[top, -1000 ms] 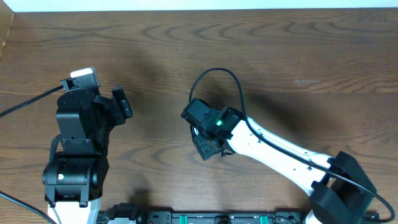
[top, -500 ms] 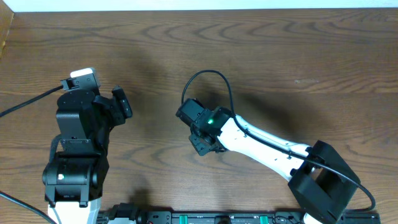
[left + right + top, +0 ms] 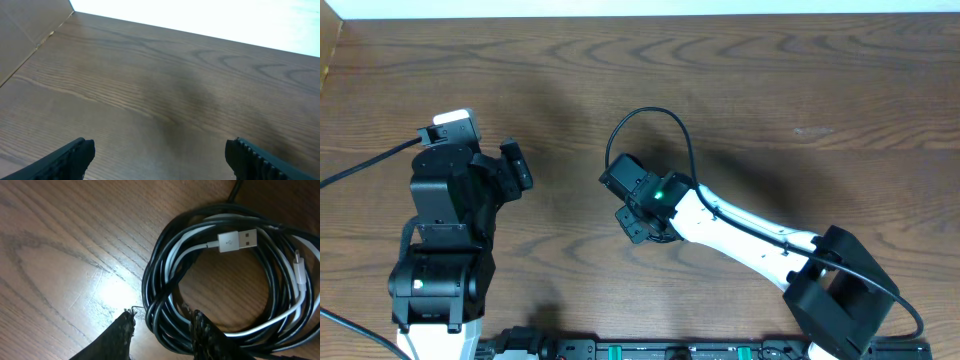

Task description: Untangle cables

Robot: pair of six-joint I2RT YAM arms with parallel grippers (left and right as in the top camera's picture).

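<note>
R gripper (image 3: pixel 165 332) at the coiled cables (image 3: pixel 155 287), fingers apart.
Near strands lie btwn its 2 fingers (plug (image 3: pixel 239 240) on far side); L gripper (image 3: pixel 160 152), also spread, is far off.

The table (image 3: pixel 55 245) was brown wood with bold grain, smooth, with a glossy bright patch just left of the cables (image 3: pixel 162 280). The cables had smooth, slightly shiny plastic jackets, black and one white, and the USB plug (image 3: pixel 239 240) at the top of their coil showed a bright metal shell in white matt plastic. Just below the coil, the fingers (image 3: pixel 117 340) of the right gripper (image 3: pixel 162 322) looked dark, matt and rough-grained.
</note>
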